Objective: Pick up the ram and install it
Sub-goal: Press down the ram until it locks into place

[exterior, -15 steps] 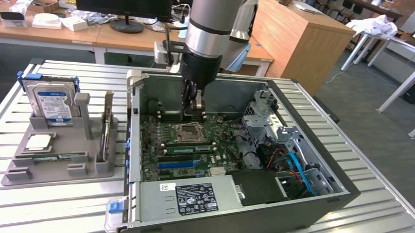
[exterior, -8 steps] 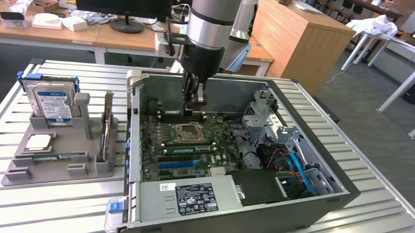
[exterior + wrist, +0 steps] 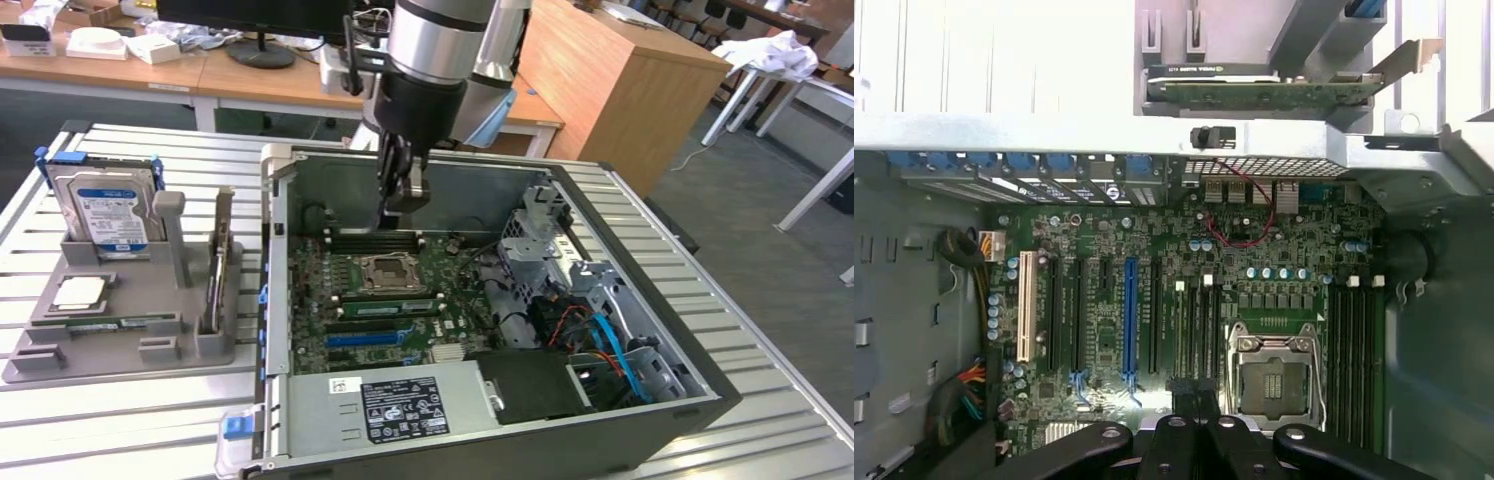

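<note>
Jaws (image 3: 404,205) over the open computer case (image 3: 300,170) (shut, empty), ram (image 3: 100,324) in holder (image 3: 187,345).

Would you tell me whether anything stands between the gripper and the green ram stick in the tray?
Yes: the gripper hangs inside the open computer case, whose metal wall and the upright card in the grey tray separate it from the green ram stick.

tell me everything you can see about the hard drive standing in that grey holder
The hard drive is a blocky unit with a blue-and-white label facing the exterior camera, framed by a blue plastic carrier. It stands upright on edge in a slot at the back of the grey holder, which supports it from below. It sits to the exterior view's left of the open computer case, apart from it.
</note>
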